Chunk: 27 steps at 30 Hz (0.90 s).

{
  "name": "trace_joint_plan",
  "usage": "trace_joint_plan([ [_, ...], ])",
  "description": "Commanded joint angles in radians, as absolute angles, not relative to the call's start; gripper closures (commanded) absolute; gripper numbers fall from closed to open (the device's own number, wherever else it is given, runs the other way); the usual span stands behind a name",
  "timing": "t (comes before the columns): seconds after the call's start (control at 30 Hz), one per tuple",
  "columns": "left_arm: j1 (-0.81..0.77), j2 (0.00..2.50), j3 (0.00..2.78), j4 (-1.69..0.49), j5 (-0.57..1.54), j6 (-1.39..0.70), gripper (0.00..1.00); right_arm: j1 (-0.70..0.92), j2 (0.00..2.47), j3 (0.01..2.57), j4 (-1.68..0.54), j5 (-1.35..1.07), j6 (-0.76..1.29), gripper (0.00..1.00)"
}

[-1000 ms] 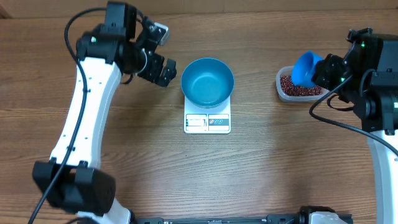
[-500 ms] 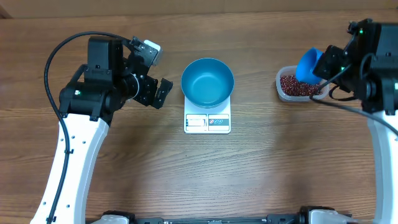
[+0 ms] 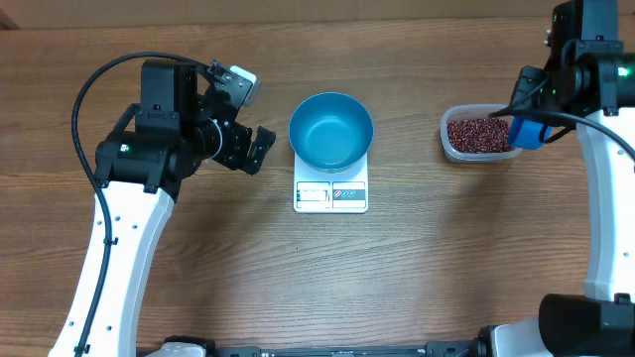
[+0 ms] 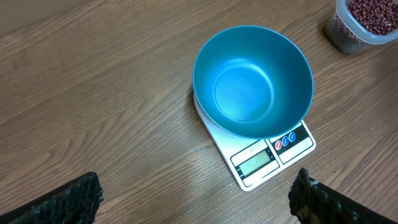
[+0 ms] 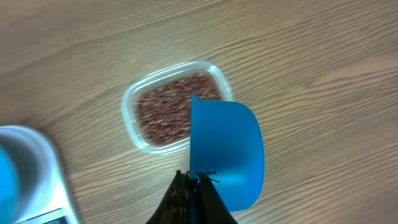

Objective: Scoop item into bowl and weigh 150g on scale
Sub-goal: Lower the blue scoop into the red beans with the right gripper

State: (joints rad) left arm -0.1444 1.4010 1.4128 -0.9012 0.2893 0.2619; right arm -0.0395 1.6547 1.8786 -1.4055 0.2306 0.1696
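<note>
Overhead: bowl point(image 3: 331, 130) sits empty on scale point(image 3: 330, 195). Beans point(image 3: 478, 133) fill clear tub point(image 3: 444, 134). Blue scoop point(image 3: 526, 133) is mostly covered.
Left wrist: left gripper point(image 4: 199, 208) is spread wide and empty, fingertips cropped.
Right wrist, blurred: right gripper point(image 5: 193, 186) is clamped on the scoop, handle hidden.

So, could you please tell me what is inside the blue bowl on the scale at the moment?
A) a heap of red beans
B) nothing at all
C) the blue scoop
B: the bowl shows only its bare blue bottom as it sits on the scale, while the beans lie in the clear tub off to the side.
</note>
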Motion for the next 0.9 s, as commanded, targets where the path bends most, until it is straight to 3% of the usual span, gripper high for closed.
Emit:
trace_joint_plan([
  [0.0,-0.150,1.401,1.410,-0.901,0.304,0.255,0.00,-0.040,1.663,1.916,-1.393,0.359,0.059,0.96],
  [0.23,-0.150,1.401,1.410,-0.902,0.304,0.255,0.00,-0.039,1.701,1.916,-1.330,0.418,-0.049,0.96],
  [0.87,-0.150,1.401,1.410,-0.905,0.304,0.255,0.00,0.071,1.880,1.908,-1.237,0.419,-0.102,0.96],
])
